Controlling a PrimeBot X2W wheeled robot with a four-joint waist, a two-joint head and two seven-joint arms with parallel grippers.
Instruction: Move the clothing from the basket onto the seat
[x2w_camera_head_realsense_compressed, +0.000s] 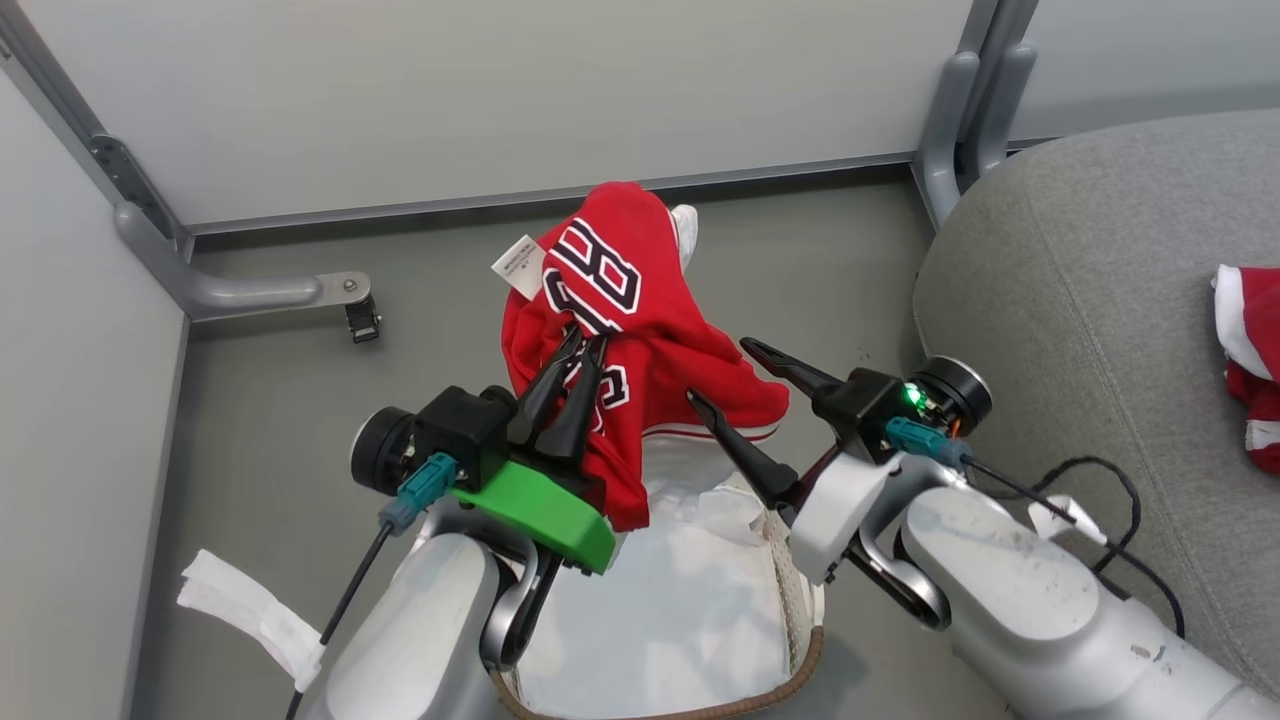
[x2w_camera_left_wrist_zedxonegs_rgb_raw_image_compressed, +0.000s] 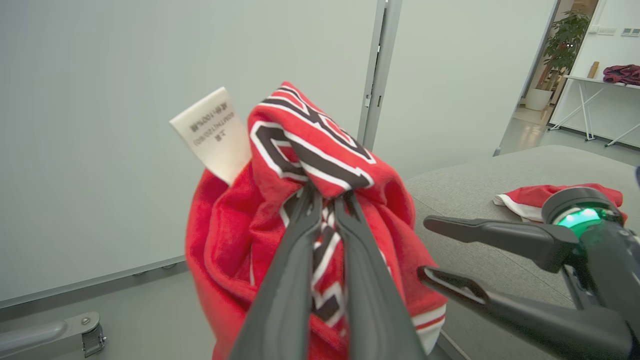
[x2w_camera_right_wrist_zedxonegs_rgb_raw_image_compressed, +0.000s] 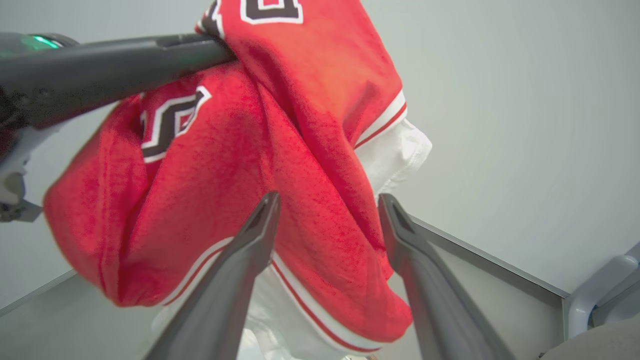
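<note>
While the seat (x2w_camera_head_realsense_compressed: 1080, 300) lies off to the right with one red garment (x2w_camera_head_realsense_compressed: 1245, 360) already on it, the basket (x2w_camera_head_realsense_compressed: 805, 610) sits below the arms, liner (x2w_camera_head_realsense_compressed: 650, 600) bared. The jersey (x2w_camera_head_realsense_compressed: 640, 290) hangs bunched above the basket, pinched by the left gripper (x2w_camera_head_realsense_compressed: 588, 345), jaws pressed together on a fold. The right gripper (x2w_camera_head_realsense_compressed: 718, 371) is just beside the cloth, jaws spread, holding nothing.

Risks:
- A single pinch may slip on the swing to the seat.
- The trailing hem may snag the right gripper or the basket rim.
- The white cloth (x2w_camera_right_wrist_zedxonegs_rgb_raw_image_compressed: 400, 150) behind the jersey may be liner dragged along; cannot tell.
</note>
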